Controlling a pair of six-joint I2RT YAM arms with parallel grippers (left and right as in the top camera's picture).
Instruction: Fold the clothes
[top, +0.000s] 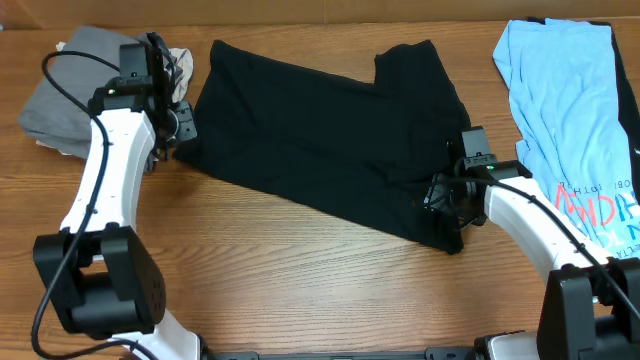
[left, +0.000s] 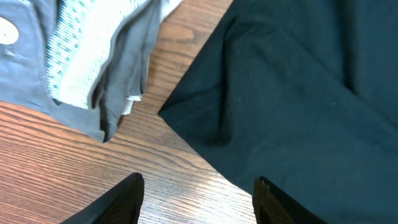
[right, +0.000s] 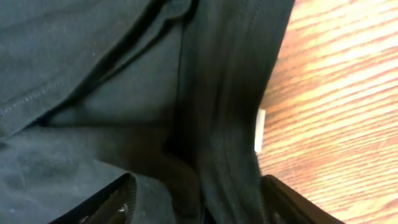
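The black T-shirt (top: 320, 150) lies spread across the middle of the table (top: 300, 290), with the light blue T-shirt (top: 570, 110) at its 3 o'clock and a grey folded pile (top: 70, 90) at 9 o'clock. The left gripper (left: 196, 186) hovers by the shirt's 9 o'clock corner, jaws wide and empty. The right gripper (right: 199, 193) sits over the 4 o'clock hem, jaws spread, near the white label (right: 259, 130).

We see a wood-grain surface (top: 300, 290). On it, a black T-shirt (top: 320, 130) lies spread between the left tool (top: 172, 135) and the right tool (top: 440, 200). Grey folded garments (top: 70, 100) lie outside the left tool, and a light blue T-shirt (top: 570, 110) outside the right tool.
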